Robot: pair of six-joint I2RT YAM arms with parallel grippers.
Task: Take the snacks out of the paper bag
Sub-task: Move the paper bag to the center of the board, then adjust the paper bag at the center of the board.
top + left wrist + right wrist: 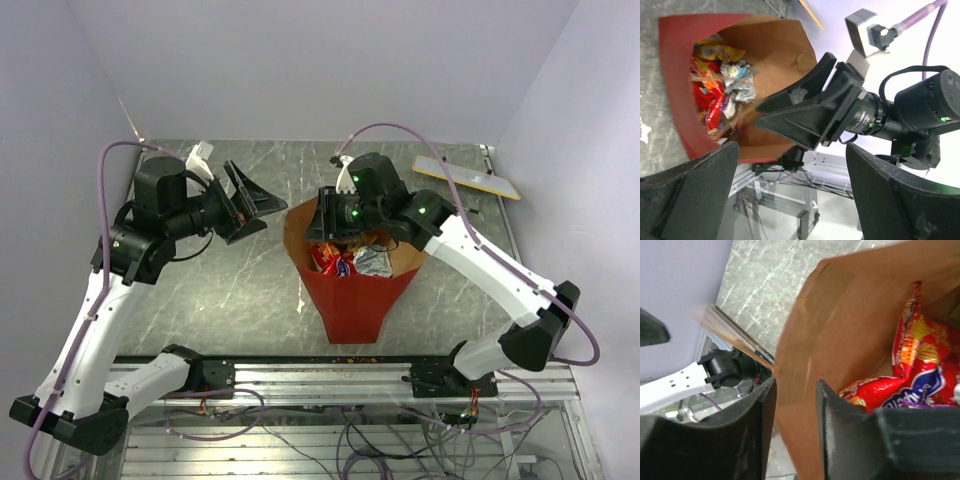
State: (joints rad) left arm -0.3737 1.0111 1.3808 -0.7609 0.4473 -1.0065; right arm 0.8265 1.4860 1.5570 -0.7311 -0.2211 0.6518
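Note:
The red paper bag (355, 300) stands on the marble table with its brown-lined mouth (775, 55) facing up. The snacks (345, 258) are piled inside it: a shiny red chip bag (920, 385) with a blue logo, and small yellow, orange and silver wrapped bars (720, 85). My right gripper (796, 385) sits at the mouth's left rim (325, 215). Its jaws stand a little apart, both fingers at the bag's mouth (840, 320). My left gripper (270, 212) hovers left of the bag, wide open and empty (791, 150).
A long flat grey strip with a yellow edge (467, 177) lies at the back right. A small white block (200, 155) sits on my left arm's wrist. The metal rail (330, 372) runs along the table's near edge, with cables below.

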